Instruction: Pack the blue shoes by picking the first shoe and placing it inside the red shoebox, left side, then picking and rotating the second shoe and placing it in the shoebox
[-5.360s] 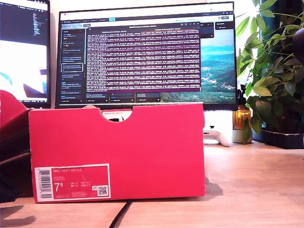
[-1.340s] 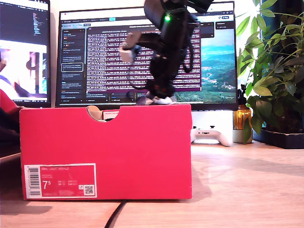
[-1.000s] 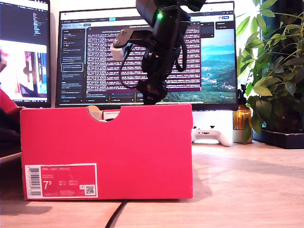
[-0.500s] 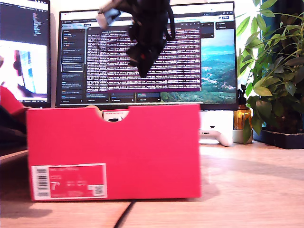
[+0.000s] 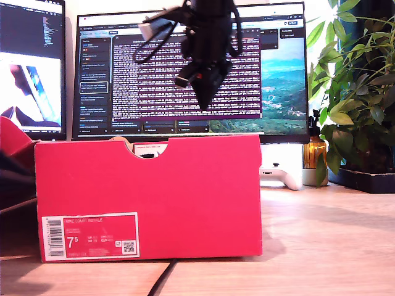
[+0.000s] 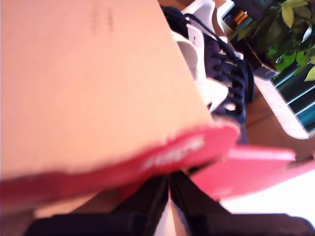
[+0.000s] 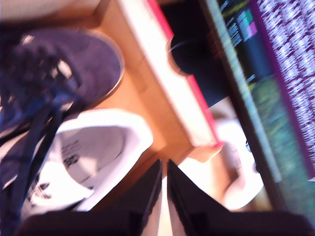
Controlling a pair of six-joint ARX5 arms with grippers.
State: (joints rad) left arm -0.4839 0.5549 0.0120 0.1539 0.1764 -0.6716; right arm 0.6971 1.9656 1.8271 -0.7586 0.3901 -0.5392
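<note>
Above the bright red cardboard shoebox (image 5: 148, 197) an arm hangs; my second gripper (image 7: 164, 169) pressed together, empty. Navy suede shoes (image 7: 59, 118) both inside box. Judgement: packing done; you next retract w/o snagging rim.

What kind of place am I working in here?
Probably a home or office desk: two monitors showing terminal text behind the red shoebox, a game controller, and a potted plant on the wooden tabletop.
</note>
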